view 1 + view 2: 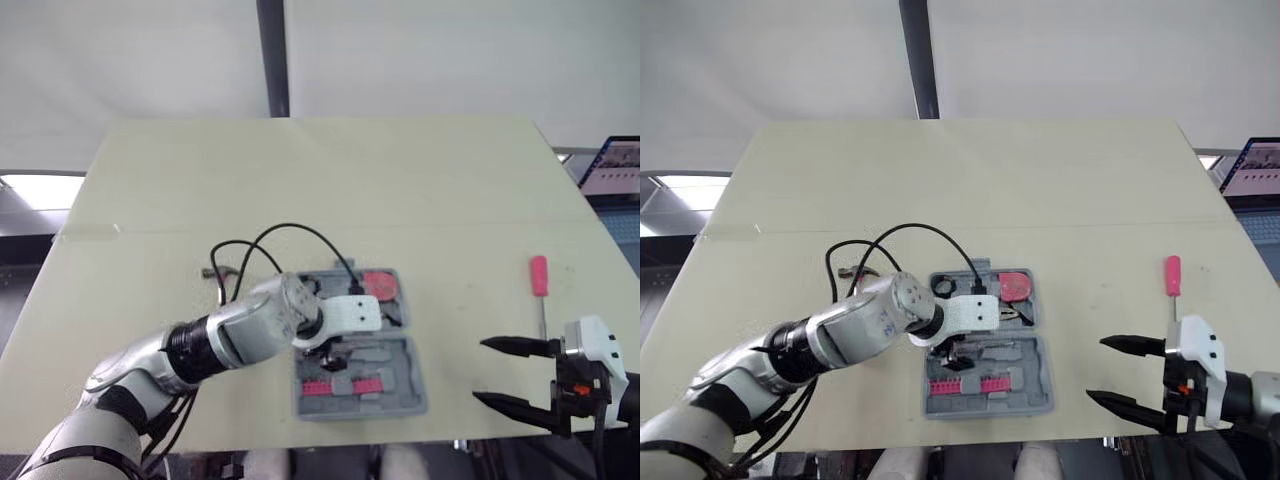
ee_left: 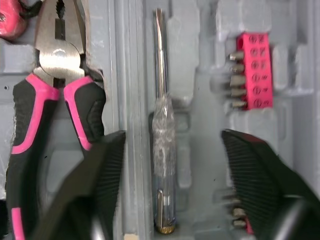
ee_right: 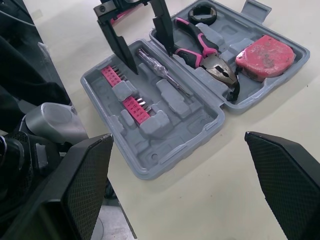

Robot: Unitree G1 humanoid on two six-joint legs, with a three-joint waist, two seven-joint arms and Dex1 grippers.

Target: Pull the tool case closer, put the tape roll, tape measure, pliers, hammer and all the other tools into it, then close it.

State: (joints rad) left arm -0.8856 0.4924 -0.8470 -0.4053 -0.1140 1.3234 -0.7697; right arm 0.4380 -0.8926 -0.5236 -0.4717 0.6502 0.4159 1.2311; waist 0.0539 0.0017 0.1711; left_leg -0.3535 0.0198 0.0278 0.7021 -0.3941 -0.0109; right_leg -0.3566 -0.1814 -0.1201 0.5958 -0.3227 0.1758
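Right jaws: spread and empty, low at the near right edge of the pale tabletop (image 1: pixel 300 170).

Open grey plastic tool case (image 1: pixel 412 398): lay near the tabletop's centre.
- Near half: held pink bit strips (image 2: pixel 251 70) and a clear-handled screwdriver (image 2: pixel 162 140) lying in its slot.
- Left jaws: spread, straddling that screwdriver without pinching it.
- Far half: held pink-and-black pliers (image 3: pixel 212 60), a pink tape measure (image 3: pixel 267 52) and a black tape roll (image 3: pixel 202 12).

Pink-handled screwdriver (image 1: pixel 539 278): lay loose to the right of the case.

Advised: the left jaws were best lifted straight up, clear of the pliers. Closing had to wait for the loose screwdriver.

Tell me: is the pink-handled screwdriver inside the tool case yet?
No, the pink-handled screwdriver lies on the table outside the tool case.
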